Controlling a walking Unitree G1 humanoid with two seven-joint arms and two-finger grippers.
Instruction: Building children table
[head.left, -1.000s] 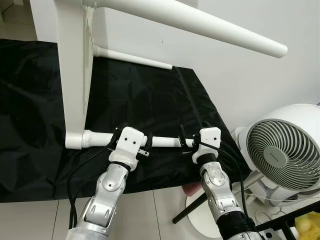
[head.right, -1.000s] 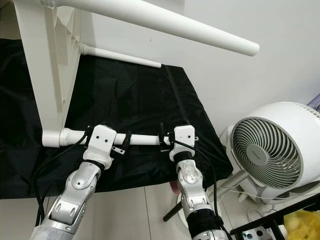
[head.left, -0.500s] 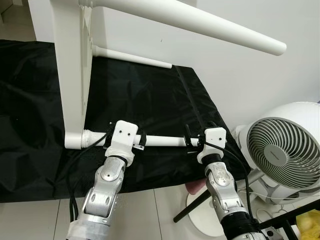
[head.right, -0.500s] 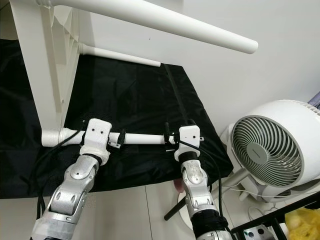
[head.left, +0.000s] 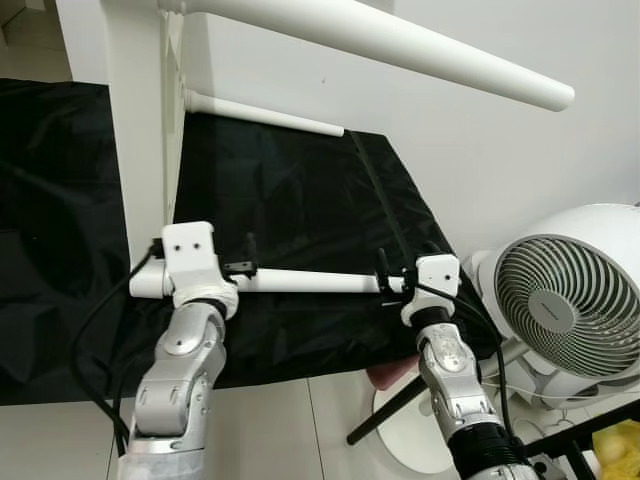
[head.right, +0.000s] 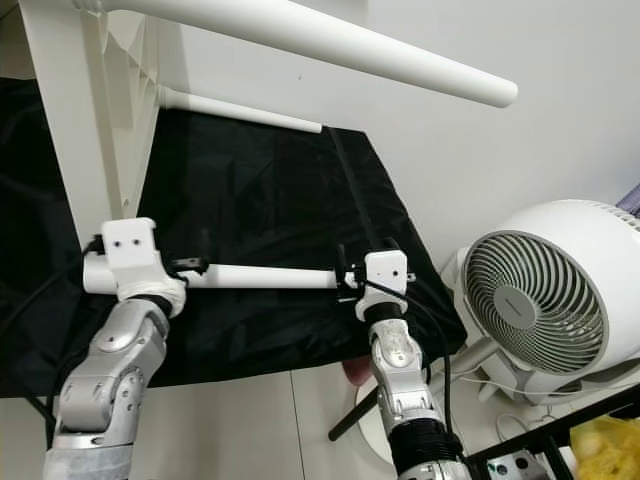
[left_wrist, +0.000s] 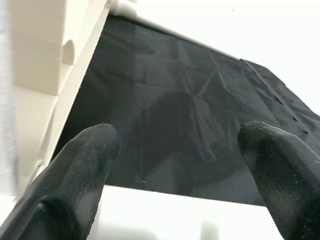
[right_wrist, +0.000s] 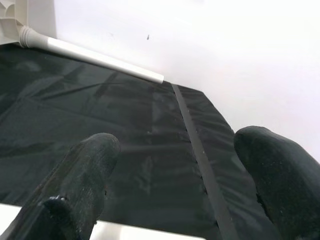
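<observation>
A white children's table lies on its side on a black sheet (head.left: 300, 200), its top (head.left: 140, 150) standing upright at the left. One leg (head.left: 400, 45) juts out overhead and another (head.left: 265, 115) lies along the wall. The near leg (head.left: 310, 282) runs level just above the sheet. My left gripper (head.left: 215, 270) is at that leg's base by the top, open, its fingers (left_wrist: 75, 175) spread along the leg. My right gripper (head.left: 405, 267) is at the leg's tip, open too, its fingers (right_wrist: 85, 170) apart with the leg crossing below them.
A white floor fan (head.left: 565, 305) stands close on the right, its round base (head.left: 410, 440) beside my right arm. A white wall (head.left: 480, 150) runs behind the sheet. Pale tiled floor (head.left: 60, 440) lies in front, and something yellow (head.left: 620, 450) sits at the bottom right.
My left gripper has slid left along the near leg to its base by the table top. My right gripper has shifted a little right, to the leg's tip.
</observation>
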